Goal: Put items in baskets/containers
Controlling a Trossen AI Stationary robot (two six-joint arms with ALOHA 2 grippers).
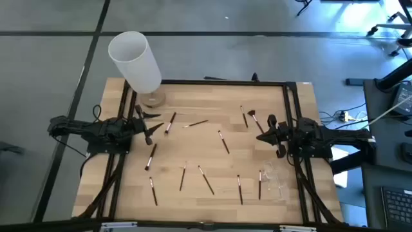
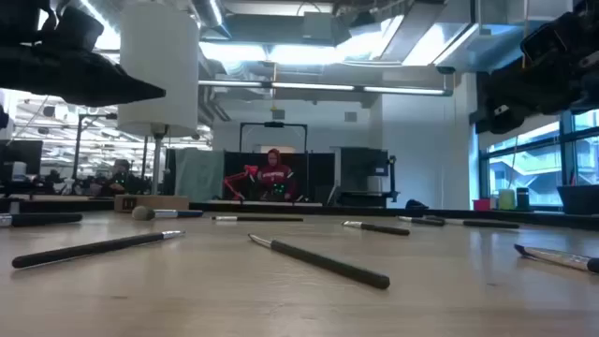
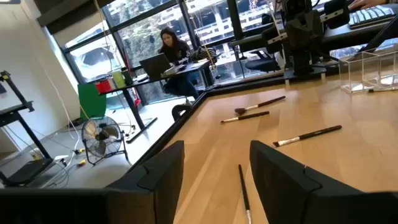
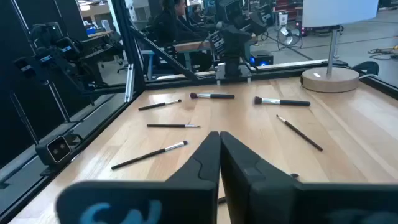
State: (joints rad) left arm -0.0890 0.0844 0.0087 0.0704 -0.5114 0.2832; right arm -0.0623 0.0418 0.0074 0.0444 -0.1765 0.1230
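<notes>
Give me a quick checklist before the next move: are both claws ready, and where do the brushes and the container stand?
1. Left claw open, nothing between its fingers: ok.
2. Right claw shut and empty, must open before any pick: not ok.
3. Brushes lie scattered on the table, none gripped: ok.
4. Clear container stands by the right arm; the high view shows only glints of it: ok.
5. Any brush already inside the container: cannot tell.
6. White cylinder on its wooden base, beside the left arm, apart from the brushes: ok.

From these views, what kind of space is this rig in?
Probably an open-plan robotics lab or office: a wooden table with two mounted arms, makeup brushes scattered on it, a person at a laptop desk by big windows, exposed ceiling ducts and strip lights beyond.
</notes>
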